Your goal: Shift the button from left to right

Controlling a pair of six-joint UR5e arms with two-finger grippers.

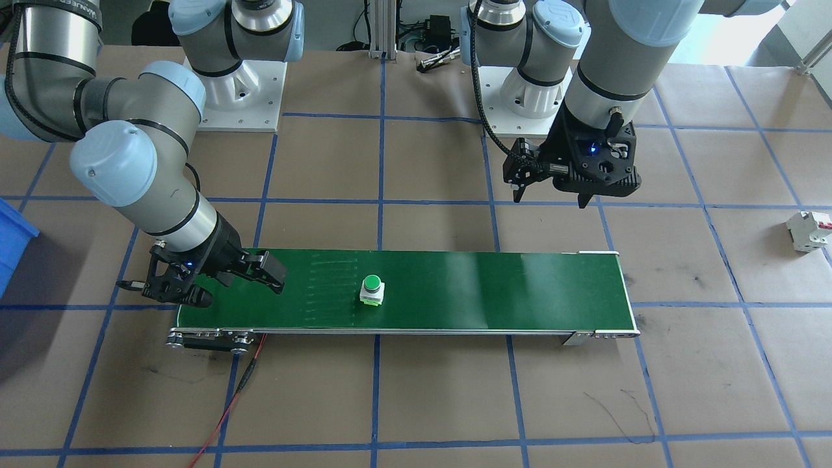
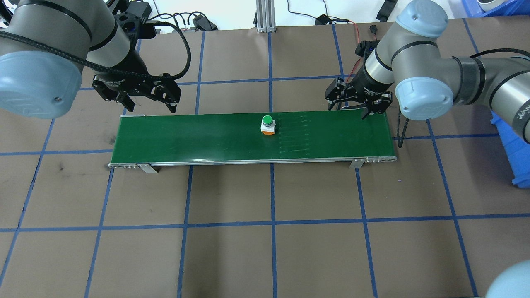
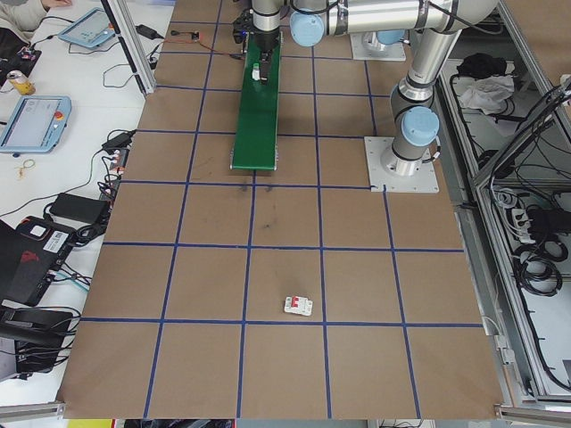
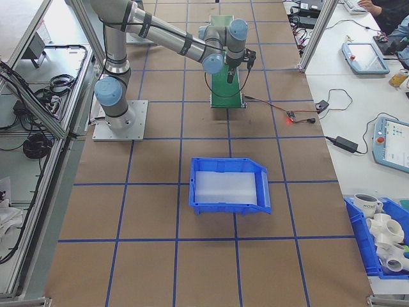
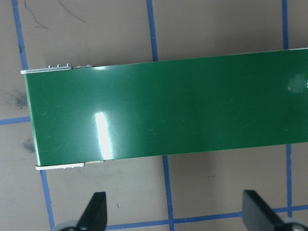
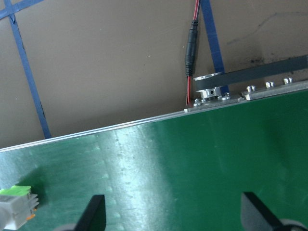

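Button (image 2: 267,124) standing upright near the middle of the green belt (image 2: 207,136), green cap up, well apart from both pincers and touched by neither. Right pincer (image 2: 357,108) hanging over the belt's right end with fingers spread and nothing between them; button off toward its left, just showing at the lower left edge of the right wrist view (image 6: 14,211). Left pincer (image 2: 150,106) poised beside the belt's left end, likewise spread wide and empty, button far off to its right and out of the left wrist view. Likely light, rigid plastic: no give under pressure, little risk of crushing, but smooth sides and a tall, narrow stance, so easily tipped by a glancing finger. Best taken across the flat sides of the boxy white body below the cap, not on the round cap, probably slippery. White breaker (image 1: 809,230) lying apart on the table, not part of the job.
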